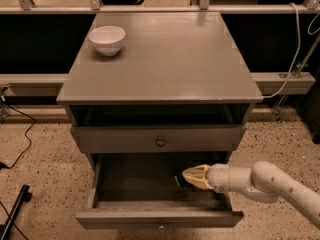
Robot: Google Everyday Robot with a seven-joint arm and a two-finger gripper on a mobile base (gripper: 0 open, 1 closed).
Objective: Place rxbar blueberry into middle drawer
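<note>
Grey wood cabinet [165, 59], middle drawer [160, 218] pulled open, knobbed drawer [125, 140] above shut, white arm [270, 181] reaching in level from right, white bowl [106, 39] on top back-left, gripper [186, 176] inside drawer's right side, grip state unclear, rxbar blueberry [179, 182] at its tip

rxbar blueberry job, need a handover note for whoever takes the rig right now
Tool: inside the open middle drawer, right side, with the arm reaching in from the right.
rxbar blueberry: inside the drawer at the tool's tip; cannot tell if it rests on the drawer floor.
White bowl: on the cabinet top, rear left, not involved.
Done: bar is in the drawer.
Left: make sure the bar lies free, then withdraw the arm.
</note>
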